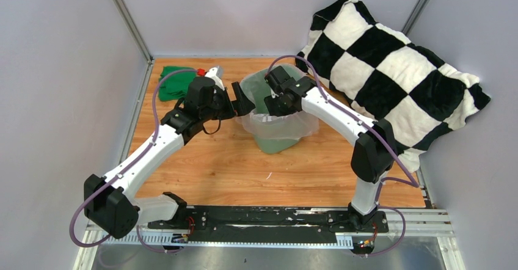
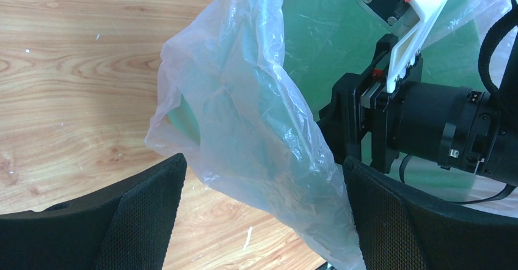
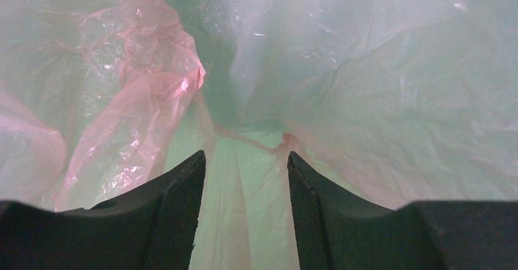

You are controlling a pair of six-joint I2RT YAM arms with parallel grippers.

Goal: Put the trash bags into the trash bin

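Note:
The mint-green trash bin [image 1: 278,142] stands mid-table with the pale-pink translucent trash bag [image 1: 287,123] lining it and spilling over its rim. My left gripper [image 1: 243,99] is at the bin's left side, open wide. In the left wrist view the bag's overhanging fold [image 2: 256,129] hangs between my fingers, close against the right finger [image 2: 391,215], with the bin's rim [image 2: 186,117] peeking out under it. My right gripper [image 1: 269,105] reaches down into the bin. In the right wrist view its jaws [image 3: 245,154] stand apart over crinkled bag film [image 3: 140,111], gripping nothing.
A black-and-white checkered cushion [image 1: 391,68] leans in the back right corner, close behind the bin. A dark green folded cloth [image 1: 177,82] lies at the back left. Grey walls enclose the wooden table [image 1: 214,166] on three sides. The right arm's wrist [image 2: 427,123] crosses the left wrist view.

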